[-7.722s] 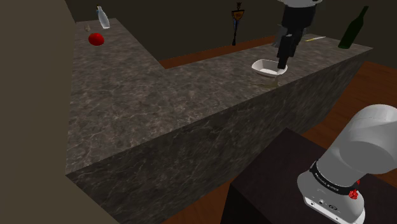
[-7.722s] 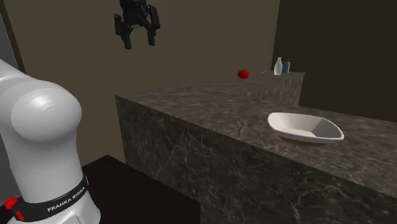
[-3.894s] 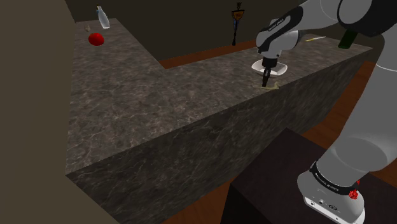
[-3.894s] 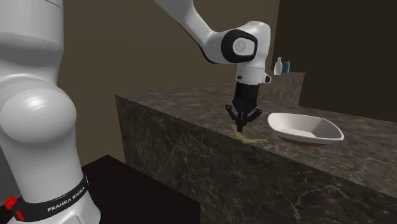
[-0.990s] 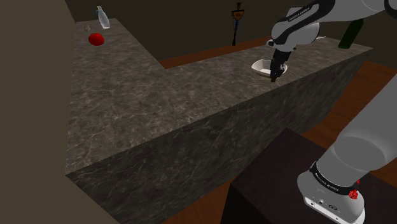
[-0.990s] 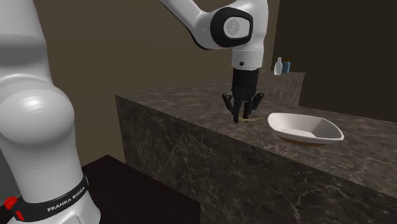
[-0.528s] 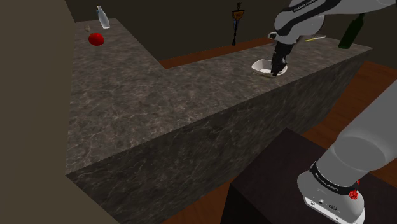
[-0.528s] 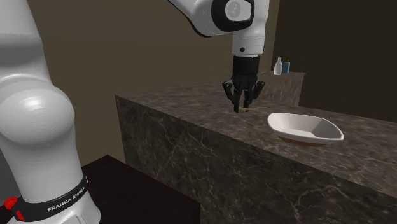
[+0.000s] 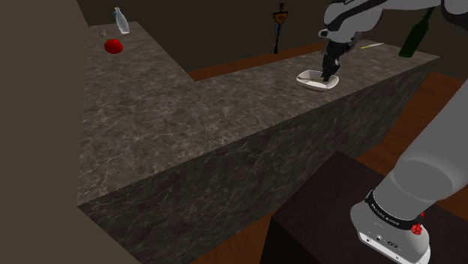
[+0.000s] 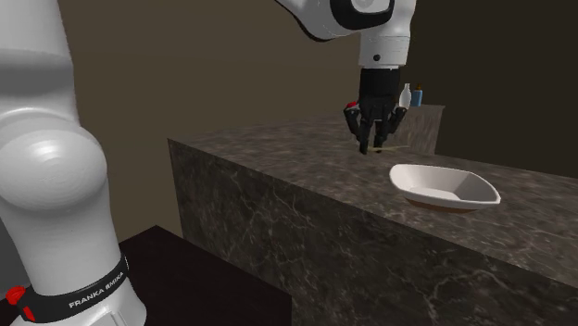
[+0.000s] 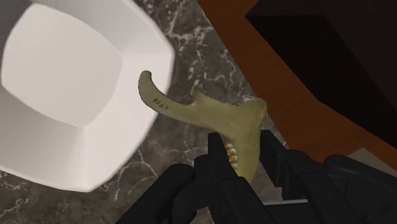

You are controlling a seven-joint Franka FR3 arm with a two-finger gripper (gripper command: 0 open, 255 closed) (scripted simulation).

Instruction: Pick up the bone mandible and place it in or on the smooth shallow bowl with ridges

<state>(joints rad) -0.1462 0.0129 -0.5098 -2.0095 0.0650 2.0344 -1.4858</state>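
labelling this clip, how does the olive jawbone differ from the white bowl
The olive-yellow curved bone mandible is thin, hooked and toothed; the white smooth shallow bowl is broad and squarish. The mandible is clasped in the jaws; the bowl rests on the dark marbled counter.

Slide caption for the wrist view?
Jaws shut on a yellowish mandible held over the dark veined counter, its tip at the white bowl's rim.

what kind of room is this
Probably a home kitchen or bar: a long stone-patterned counter that turns a corner, a white bowl on it, a dark green bottle, and a reddish wooden floor below.
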